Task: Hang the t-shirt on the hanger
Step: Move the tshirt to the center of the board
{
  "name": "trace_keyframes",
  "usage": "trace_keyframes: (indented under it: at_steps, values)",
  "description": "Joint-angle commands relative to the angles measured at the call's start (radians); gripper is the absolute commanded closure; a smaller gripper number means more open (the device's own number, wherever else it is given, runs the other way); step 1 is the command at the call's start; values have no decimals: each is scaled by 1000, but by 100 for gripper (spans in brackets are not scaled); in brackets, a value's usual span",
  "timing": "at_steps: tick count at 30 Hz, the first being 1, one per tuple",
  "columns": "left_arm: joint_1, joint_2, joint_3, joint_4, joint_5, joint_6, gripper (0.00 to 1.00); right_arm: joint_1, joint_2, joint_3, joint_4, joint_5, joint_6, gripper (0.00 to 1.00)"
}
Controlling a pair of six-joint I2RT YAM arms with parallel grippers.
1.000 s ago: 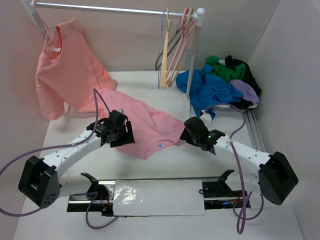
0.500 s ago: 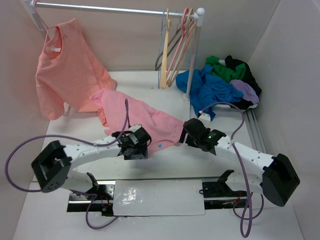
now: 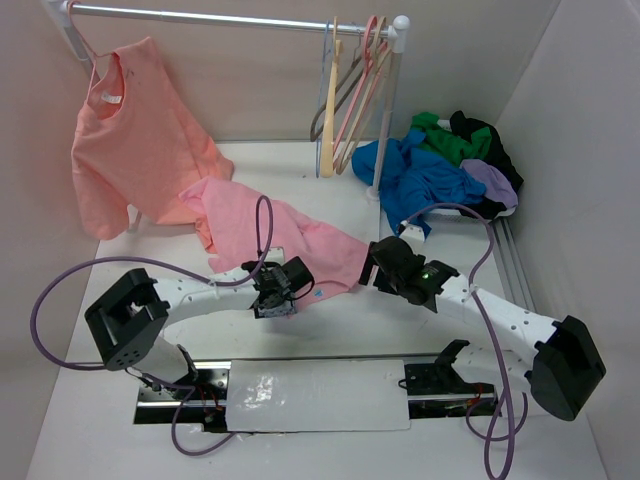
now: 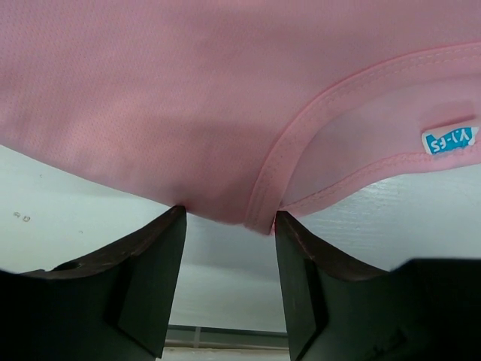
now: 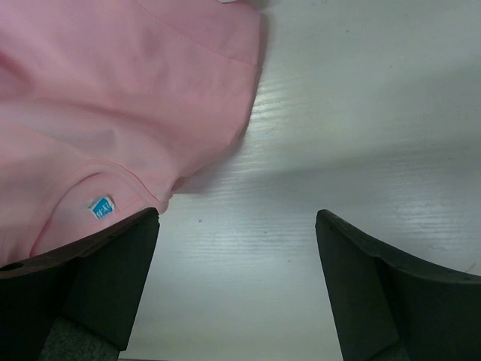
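Left arm now at the shirt's near edge; right jaws wider.

Since a second ago the left gripper (image 3: 284, 291) has swung from the t-shirt's (image 3: 300, 243) left side to its near collar edge, forearm stretched low across the table (image 3: 340, 335). Its fingers stand apart, not pinching, with the collar seam (image 4: 267, 192) at their tips. The right gripper (image 3: 376, 266) is spread wide at the shirt's right edge. The shirt lies flat, mid-table, teal label (image 3: 317, 293) near.
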Motion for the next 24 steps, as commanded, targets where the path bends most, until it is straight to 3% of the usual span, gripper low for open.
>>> trace_keyframes:
  at_steps: [1,3,4,9,10,11,14,24]
  values:
    - [-3,12,26,-8,-54,-30,37,-4,-22,3,-16,8,-19,8]
    - [-3,22,35,-8,-54,-30,37,-4,-22,3,-16,-3,-19,8]
    - [-3,38,48,-8,-63,-30,50,-4,-13,3,-6,-3,-19,8]
    - [-3,29,74,-59,-83,-39,70,29,-3,13,3,-34,-85,7]
    - [-3,15,74,-59,-83,-39,73,57,7,23,3,-34,-99,2]
    - [-3,-13,74,-59,-83,-39,85,74,8,35,3,-5,-99,0]
    - [-3,-59,63,-81,-83,-39,98,162,70,63,-12,53,-78,0]
    - [-3,-174,123,-137,-72,-5,100,313,263,166,53,236,-114,0]
